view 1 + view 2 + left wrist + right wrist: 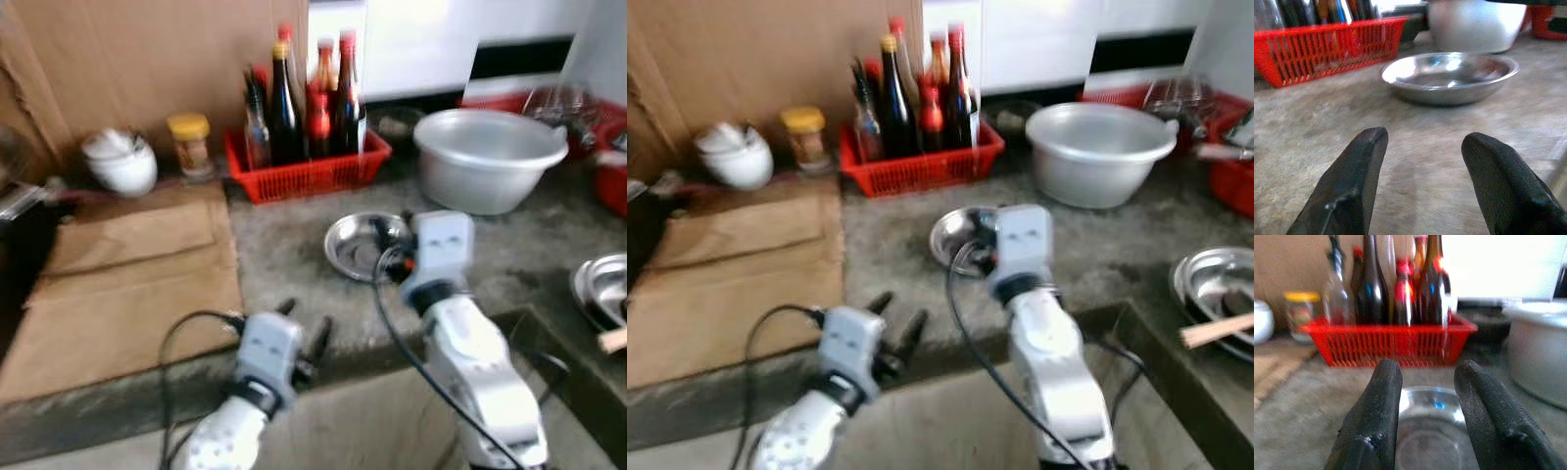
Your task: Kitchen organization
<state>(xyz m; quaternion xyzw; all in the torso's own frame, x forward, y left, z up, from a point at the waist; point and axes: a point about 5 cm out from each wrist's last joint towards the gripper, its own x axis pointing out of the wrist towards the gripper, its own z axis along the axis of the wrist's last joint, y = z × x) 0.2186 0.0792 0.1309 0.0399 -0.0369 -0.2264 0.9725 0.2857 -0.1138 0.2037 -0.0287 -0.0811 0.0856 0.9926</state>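
**Two grippers at a grey stone kitchen counter, both fingers apart, nothing held**

The right gripper point(1427, 406) hangs over the near rim of a shallow round stainless-steel dish point(358, 245), its two black fingers point(1376, 416) spread with the dish's bowl visible between them; they do not touch the metal. The left gripper point(1422, 181) sits lower and nearer the counter's front edge, fingers likewise parted and empty, aimed across bare grey stone counter point(284, 264) toward the same dish, from which it stands apart.

Behind the dish, a red slatted plastic basket point(309, 171) holds a cluster of upright dark glass sauce bottles with red and yellow caps point(294, 103). To the basket's left stand a small yellow-lidded jar point(189, 142) and a white lidded ceramic pot point(120, 160), both against a brown cardboard backing. A flattened sheet of brown cardboard point(127, 284) covers the counter's left part. To the basket's right rests a large pale metal basin point(488, 157), with a red crate point(588, 117) behind it. At the far right edge lies a second steel dish point(1220, 289) with a pale wooden stick point(1215, 331) across it. The eye views are blurred.
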